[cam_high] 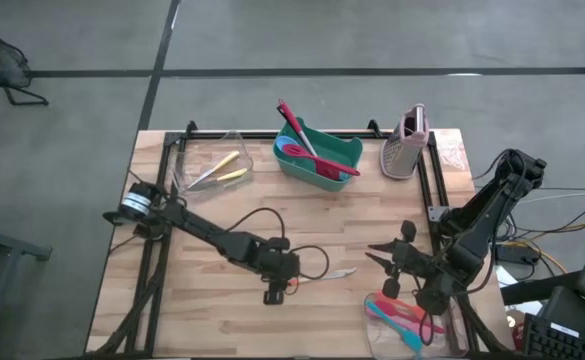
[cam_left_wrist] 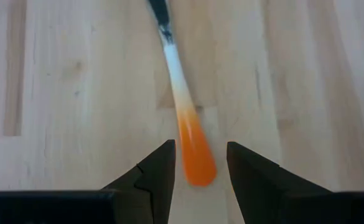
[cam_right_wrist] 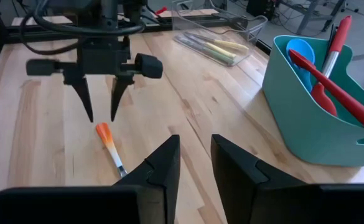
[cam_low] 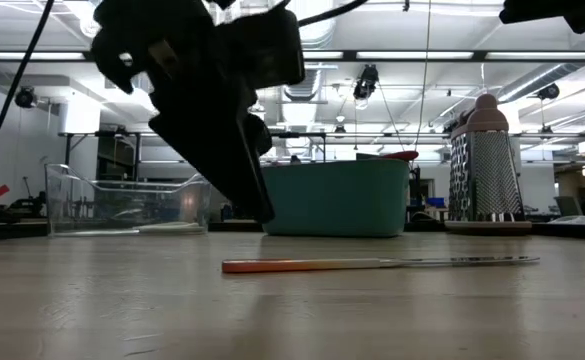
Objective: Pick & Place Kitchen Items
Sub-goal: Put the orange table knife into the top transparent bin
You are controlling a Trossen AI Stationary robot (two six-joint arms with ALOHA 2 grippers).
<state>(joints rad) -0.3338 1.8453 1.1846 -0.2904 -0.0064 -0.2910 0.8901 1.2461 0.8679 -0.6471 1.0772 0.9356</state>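
An orange-handled metal utensil [cam_low: 372, 264] lies flat on the wooden table near its middle, also seen in the high view [cam_high: 337, 272]. My left gripper [cam_right_wrist: 101, 117] hangs open just above the utensil's orange handle end [cam_left_wrist: 197, 165], one finger on each side and clear of it. It points steeply down. My right gripper [cam_right_wrist: 194, 146] waits to the right of the utensil [cam_high: 372, 254], raised above the table and open a little. Nothing is between its fingers.
A teal bin [cam_high: 344, 152] at the far edge holds red, pink and blue utensils. Left of it a clear tub [cam_high: 207, 165] holds yellow-handled cutlery. A grater [cam_high: 407, 145] stands at the far right. Pink, blue and red utensils [cam_high: 402, 315] lie at the near right.
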